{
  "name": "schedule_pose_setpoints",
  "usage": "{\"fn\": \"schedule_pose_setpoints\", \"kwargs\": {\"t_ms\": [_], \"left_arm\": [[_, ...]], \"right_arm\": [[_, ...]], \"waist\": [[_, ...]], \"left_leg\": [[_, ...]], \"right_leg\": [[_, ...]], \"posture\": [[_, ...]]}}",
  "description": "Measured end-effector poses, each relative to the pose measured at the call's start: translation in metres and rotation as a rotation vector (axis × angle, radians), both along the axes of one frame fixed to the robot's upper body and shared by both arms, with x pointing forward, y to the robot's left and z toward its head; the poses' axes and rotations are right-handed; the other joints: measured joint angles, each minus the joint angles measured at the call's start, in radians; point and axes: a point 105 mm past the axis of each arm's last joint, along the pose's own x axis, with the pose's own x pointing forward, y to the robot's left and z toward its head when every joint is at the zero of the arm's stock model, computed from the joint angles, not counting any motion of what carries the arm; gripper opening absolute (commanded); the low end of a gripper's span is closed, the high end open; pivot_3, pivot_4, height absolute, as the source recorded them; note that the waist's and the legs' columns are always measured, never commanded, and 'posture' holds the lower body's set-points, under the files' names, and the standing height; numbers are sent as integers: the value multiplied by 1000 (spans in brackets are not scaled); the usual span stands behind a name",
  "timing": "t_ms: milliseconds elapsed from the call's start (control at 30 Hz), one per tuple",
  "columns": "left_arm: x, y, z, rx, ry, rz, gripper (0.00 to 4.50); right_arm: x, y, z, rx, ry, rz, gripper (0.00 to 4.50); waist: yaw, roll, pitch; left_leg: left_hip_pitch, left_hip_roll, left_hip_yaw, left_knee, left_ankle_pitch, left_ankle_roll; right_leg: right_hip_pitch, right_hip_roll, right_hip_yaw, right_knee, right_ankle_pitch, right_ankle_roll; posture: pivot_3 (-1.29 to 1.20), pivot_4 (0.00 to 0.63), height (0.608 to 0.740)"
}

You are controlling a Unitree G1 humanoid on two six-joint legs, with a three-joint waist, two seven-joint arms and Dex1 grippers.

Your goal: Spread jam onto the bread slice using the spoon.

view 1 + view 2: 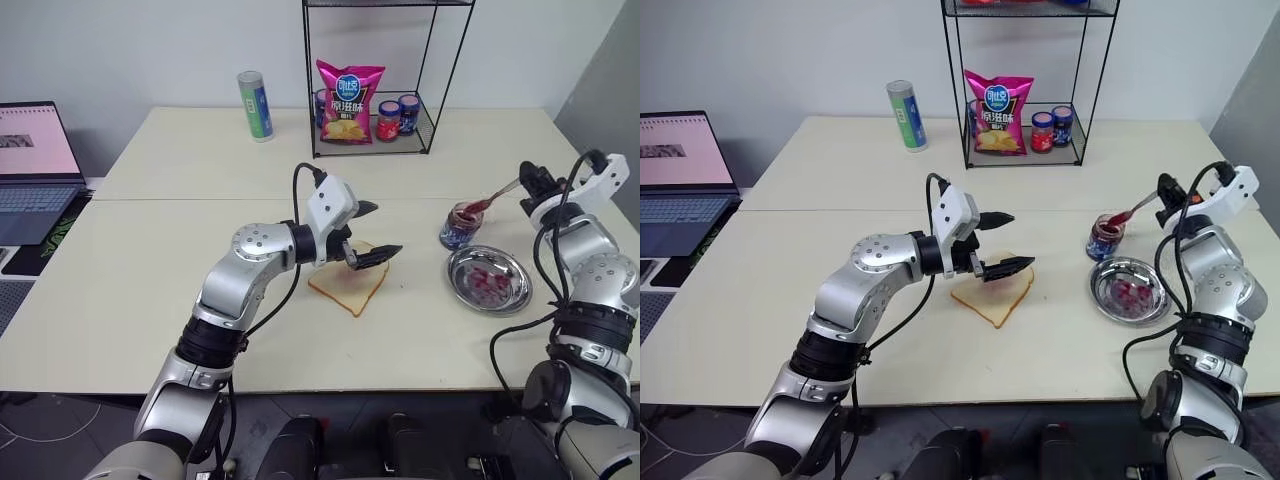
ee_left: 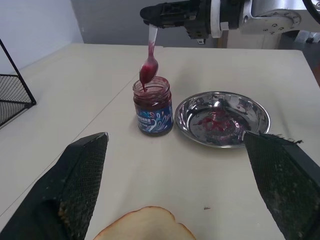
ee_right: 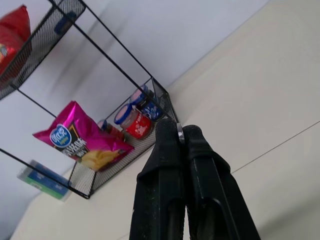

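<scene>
The bread slice (image 1: 349,288) lies bare at the table's middle under the wide-open, empty left gripper (image 1: 372,232); to its right, the right gripper (image 2: 152,13), clamped on the spoon (image 2: 149,64), holds jam (image 2: 148,72) above the open jar (image 2: 152,105): loading seems done, spreading remains

Both arms: silver-grey metallic shells in rounded segments, black bands at the joints, small dark screw holes in the round elbow caps. White boxy wrist housings. Black cables loop loosely along forearms and wrists. Left two-fingered black gripper (image 1: 372,232): fingers with mesh-textured pads. Right two-fingered black gripper (image 3: 179,133): smooth, rounded fingers.
</scene>
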Motion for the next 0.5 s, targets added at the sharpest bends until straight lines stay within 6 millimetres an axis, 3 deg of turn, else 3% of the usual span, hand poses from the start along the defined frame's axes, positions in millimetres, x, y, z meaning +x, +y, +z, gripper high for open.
{"fn": "schedule_pose_setpoints", "kwargs": {"t_ms": [300, 500], "left_arm": [[-1, 0, 0, -1, 4, -11, 4500], [-10, 1, 11, -54, 41, -72, 4500]], "right_arm": [[-5, -5, -5, 242, -17, -4, 31], [-13, 6, 21, 351, -125, 96, 31]], "waist": [[0, 0, 0], [-2, 1, 1]], "left_leg": [[0, 0, 0, 0, 0, 0], [0, 1, 0, 0, 0, 0]], "right_leg": [[0, 0, 0, 0, 0, 0], [0, 0, 0, 0, 0, 0]], "posture": [[0, 150, 740], [0, 150, 740]]}}
